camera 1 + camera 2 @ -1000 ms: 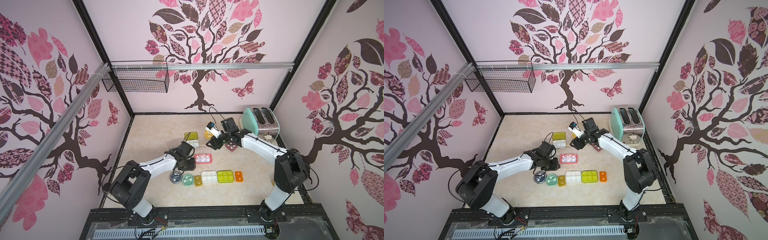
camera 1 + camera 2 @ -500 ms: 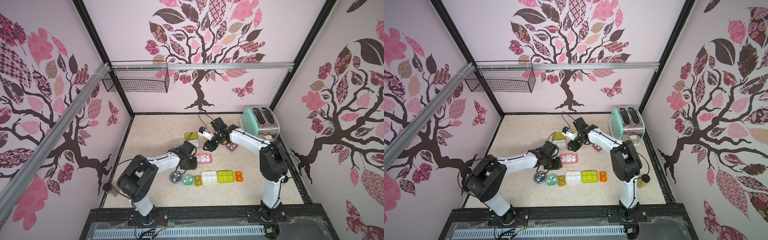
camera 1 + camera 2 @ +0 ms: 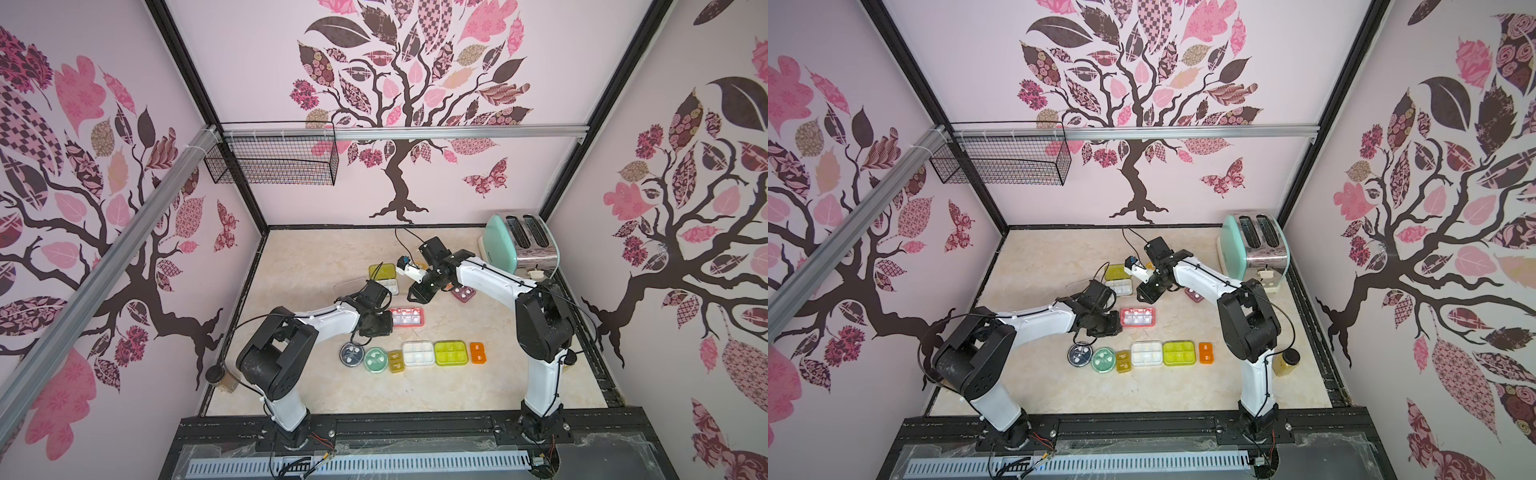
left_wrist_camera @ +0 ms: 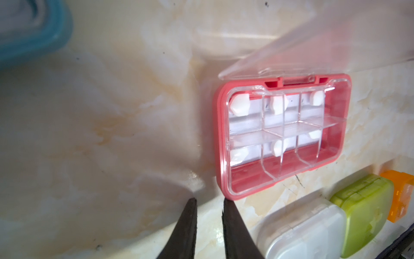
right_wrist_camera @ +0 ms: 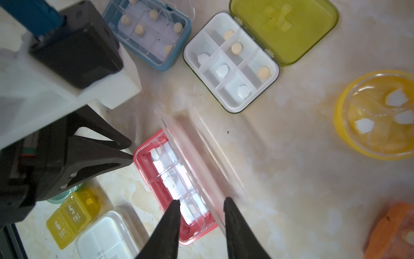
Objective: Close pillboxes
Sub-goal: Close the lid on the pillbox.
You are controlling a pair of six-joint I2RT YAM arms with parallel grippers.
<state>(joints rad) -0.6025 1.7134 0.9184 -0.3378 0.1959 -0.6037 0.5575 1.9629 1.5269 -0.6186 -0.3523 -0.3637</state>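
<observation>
A pink pillbox [image 3: 407, 316] [image 3: 1138, 316] lies mid-table with white pills inside. Its clear lid [image 5: 190, 157] [image 4: 313, 44] stands up, blurred. My left gripper [image 4: 209, 201] [image 3: 380, 325] rests at the pink box's end near a corner, its jaws a narrow gap apart with nothing between. My right gripper [image 5: 201, 201] [image 3: 415, 297] hovers over the far side of this box, open, the lid's edge close to one finger. A white pillbox with a lime lid [image 5: 233, 62] and a blue pillbox [image 5: 150, 33] lie open. Several closed pillboxes [image 3: 418, 353] form a front row.
A yellow round pillbox [image 5: 376, 114] and a maroon one [image 3: 463, 294] sit behind the right arm. A mint-green toaster [image 3: 519, 245] stands at the back right. Dark-lidded jars [image 3: 222, 376] [image 3: 1287, 361] stand at the table's sides. A wire basket [image 3: 270, 158] hangs on the back wall.
My right gripper has come down towards the pink box, its jaws narrowing. The left gripper has stayed at the pink box's end.
</observation>
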